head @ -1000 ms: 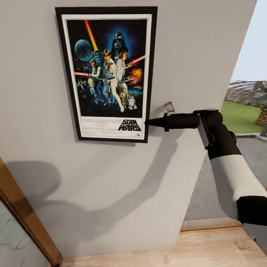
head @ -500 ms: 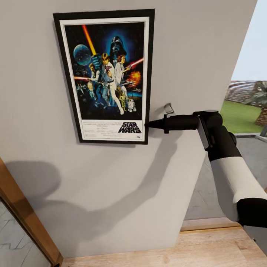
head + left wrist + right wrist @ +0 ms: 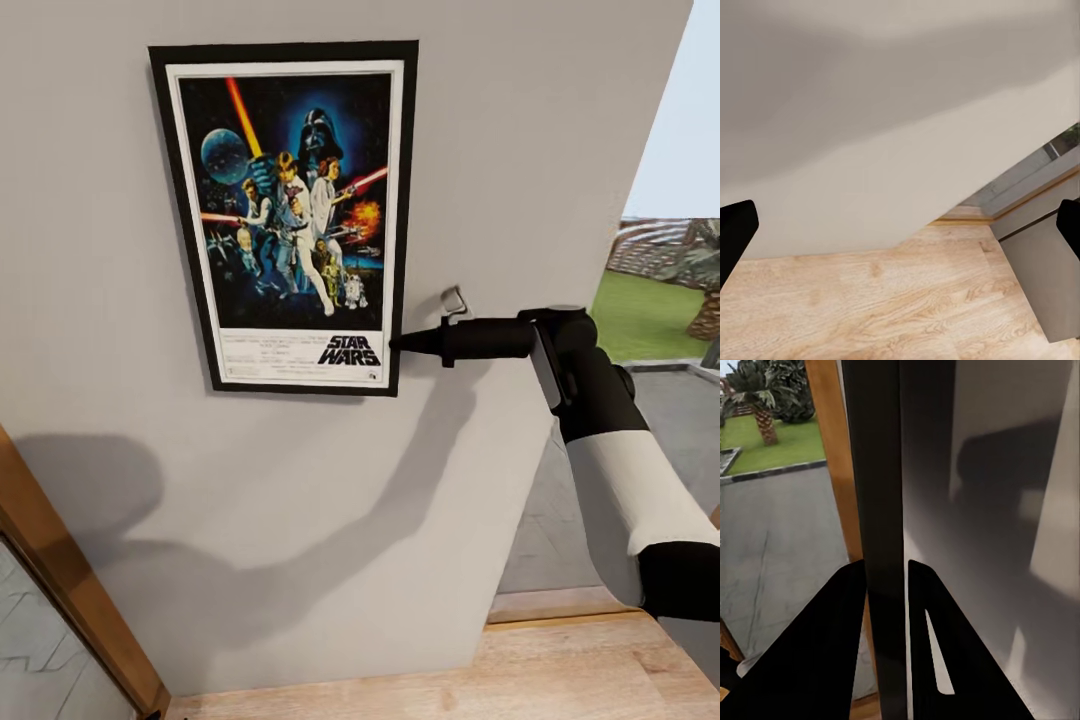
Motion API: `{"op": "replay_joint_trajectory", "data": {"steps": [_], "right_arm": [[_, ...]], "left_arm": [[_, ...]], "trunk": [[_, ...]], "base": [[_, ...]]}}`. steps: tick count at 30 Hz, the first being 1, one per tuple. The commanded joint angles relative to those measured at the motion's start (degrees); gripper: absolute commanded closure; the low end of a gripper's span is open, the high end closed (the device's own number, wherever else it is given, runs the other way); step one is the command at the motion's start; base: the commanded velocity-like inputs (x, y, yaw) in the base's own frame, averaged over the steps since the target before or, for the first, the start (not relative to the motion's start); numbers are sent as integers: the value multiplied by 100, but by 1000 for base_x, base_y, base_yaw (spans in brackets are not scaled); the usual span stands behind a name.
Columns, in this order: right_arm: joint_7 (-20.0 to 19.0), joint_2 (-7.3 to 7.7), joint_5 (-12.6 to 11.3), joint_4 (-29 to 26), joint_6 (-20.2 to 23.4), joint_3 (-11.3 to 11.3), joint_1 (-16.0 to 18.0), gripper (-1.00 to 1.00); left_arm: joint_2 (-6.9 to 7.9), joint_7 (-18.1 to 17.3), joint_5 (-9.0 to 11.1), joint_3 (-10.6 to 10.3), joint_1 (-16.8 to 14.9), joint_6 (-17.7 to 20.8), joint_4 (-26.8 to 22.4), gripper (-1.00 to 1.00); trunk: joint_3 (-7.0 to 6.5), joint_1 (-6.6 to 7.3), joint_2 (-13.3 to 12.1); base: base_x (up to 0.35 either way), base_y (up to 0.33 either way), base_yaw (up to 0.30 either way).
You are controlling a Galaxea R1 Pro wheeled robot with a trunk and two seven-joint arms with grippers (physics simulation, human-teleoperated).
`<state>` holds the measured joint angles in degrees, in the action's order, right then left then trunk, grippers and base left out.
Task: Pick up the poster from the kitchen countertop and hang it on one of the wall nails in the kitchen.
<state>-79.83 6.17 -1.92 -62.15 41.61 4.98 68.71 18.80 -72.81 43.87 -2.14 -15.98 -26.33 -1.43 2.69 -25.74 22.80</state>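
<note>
The black-framed Star Wars poster (image 3: pixel 290 215) lies flat against the pale wall (image 3: pixel 300 520), upright and tilted a little. My right gripper (image 3: pixel 402 343) reaches in from the right and is shut on the poster's right frame edge, level with the logo. In the right wrist view its two dark fingers (image 3: pixel 832 645) clamp the black frame edge (image 3: pixel 881 472) on both sides. My left gripper (image 3: pixel 900 225) is open and holds nothing, facing the wall and wooden floor. Grey paving beyond a wood-coloured frame (image 3: pixel 70 590) shows at the lower left. No wall nail is visible.
Light wooden floor (image 3: pixel 450 680) runs along the wall's foot. Right of the wall's end is an opening to a grey paved area and a lawn (image 3: pixel 655 310). My right forearm (image 3: pixel 620 470) crosses the space in front of that opening.
The poster and my right gripper have slid a little downward along the wall, and the poster's tilt shifted slightly. The grip has not changed.
</note>
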Motion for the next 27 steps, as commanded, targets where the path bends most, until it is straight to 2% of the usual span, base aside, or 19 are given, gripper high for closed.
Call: {"op": "replay_joint_trajectory", "data": {"steps": [1, 27], "right_arm": [[-16, 7, 52, 10, 51, 12, 2, 100], [-17, 7, 60, 10, -135, 7, -103, 100]], "left_arm": [[1, -14, 28, -23, -4, -30, 3, -100], [1, -14, 26, -23, -3, -30, 3, -100]], "trunk": [[14, -4, 12], [14, -4, 12]], "base": [[0, 0, 0], [0, 0, 0]]}}
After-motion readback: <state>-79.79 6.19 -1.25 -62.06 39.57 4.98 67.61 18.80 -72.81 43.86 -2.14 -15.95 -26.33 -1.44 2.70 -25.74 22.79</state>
